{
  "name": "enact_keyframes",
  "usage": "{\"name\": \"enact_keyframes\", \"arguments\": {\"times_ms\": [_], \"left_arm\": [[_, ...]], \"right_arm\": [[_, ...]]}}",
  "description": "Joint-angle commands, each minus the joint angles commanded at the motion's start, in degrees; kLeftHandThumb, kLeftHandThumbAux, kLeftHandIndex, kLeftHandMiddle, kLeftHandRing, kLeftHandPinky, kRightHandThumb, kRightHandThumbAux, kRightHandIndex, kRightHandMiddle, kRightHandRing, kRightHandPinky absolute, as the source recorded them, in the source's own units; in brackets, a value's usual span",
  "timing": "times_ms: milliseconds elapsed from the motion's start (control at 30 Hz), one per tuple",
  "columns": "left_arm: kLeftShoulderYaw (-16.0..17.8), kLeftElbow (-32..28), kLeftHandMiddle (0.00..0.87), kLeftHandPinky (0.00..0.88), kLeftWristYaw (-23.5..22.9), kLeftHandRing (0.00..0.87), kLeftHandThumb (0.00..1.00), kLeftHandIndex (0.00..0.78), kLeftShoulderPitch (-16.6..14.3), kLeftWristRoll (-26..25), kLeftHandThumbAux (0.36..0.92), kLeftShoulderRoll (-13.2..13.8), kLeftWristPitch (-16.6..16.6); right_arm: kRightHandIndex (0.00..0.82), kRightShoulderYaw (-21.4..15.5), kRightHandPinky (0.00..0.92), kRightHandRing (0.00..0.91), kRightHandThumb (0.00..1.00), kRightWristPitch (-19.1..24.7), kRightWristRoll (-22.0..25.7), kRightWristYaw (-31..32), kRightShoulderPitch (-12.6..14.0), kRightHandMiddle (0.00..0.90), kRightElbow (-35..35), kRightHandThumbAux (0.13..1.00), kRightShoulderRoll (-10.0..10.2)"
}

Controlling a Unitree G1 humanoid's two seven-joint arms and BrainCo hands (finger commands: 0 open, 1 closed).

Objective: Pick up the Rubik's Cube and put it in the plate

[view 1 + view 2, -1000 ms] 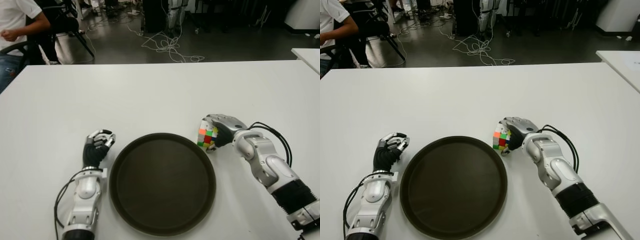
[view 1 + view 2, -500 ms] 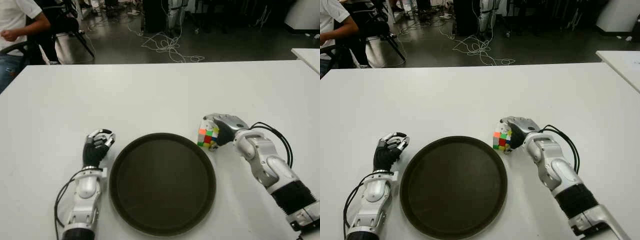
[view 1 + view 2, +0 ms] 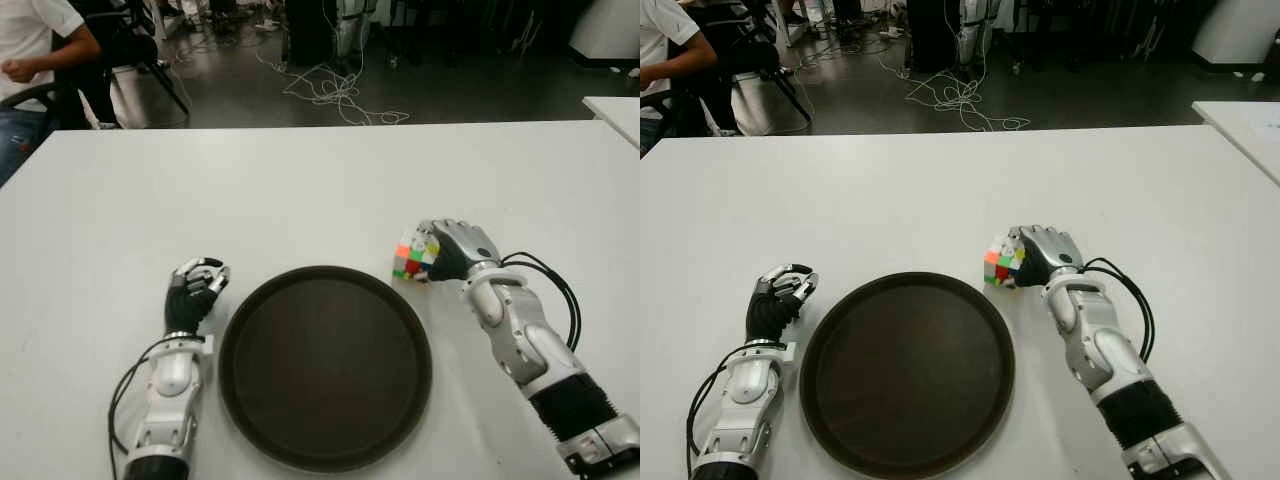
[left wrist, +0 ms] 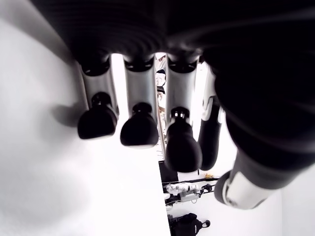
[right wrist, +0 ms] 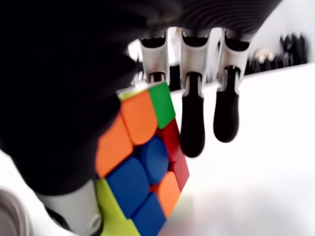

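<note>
The right hand (image 3: 455, 250) clasps the multicoloured Rubik's Cube (image 3: 413, 258) beside the round dark plate (image 3: 325, 365); its wrist view shows fingers (image 5: 192, 132) wrapping it. The left hand (image 3: 195, 293), left of the plate, is curled empty.

Rubik's Cube (image 3: 414, 259) just beyond the plate's (image 3: 325, 368) right rim.

left hand (image 4: 162, 123) | fingers curled, empty | above white table (image 4: 44, 196)

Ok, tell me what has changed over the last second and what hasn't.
The right hand, gripping the Rubik's Cube, has moved slightly away from the robot along the plate's far right rim, taking the cube with it; the forearm has swung to a steeper angle. The grasp stayed closed and the cube is not yet over the plate. The left hand, left of the plate, has not moved.
</note>
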Motion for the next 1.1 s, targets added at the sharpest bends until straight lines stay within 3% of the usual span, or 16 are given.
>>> {"name": "enact_keyframes", "arguments": {"times_ms": [400,867,1100], "left_arm": [[0.1,-0.7,0.805,0.796,-0.1,0.821,0.704,0.442,0.3,-0.2,0.707,-0.3,0.0],[0.3,0.0,0.802,0.795,0.7,0.821,0.704,0.442,0.2,0.1,0.707,-0.5,-1.3],[0.2,0.3,0.799,0.793,0.6,0.818,0.703,0.441,0.1,0.4,0.708,-0.3,-1.5]], "right_arm": [[0.556,-2.5,0.753,0.748,0.190,-1.9,3.5,-4.6,1.3,0.723,-0.6,0.791,1.9],[0.565,-3.1,0.696,0.703,0.165,-2.4,4.3,-6.0,1.6,0.686,-0.9,0.832,2.4],[0.566,-4.1,0.643,0.645,0.247,-3.6,6.0,-6.3,1.9,0.635,-1.1,0.833,2.7]]}}
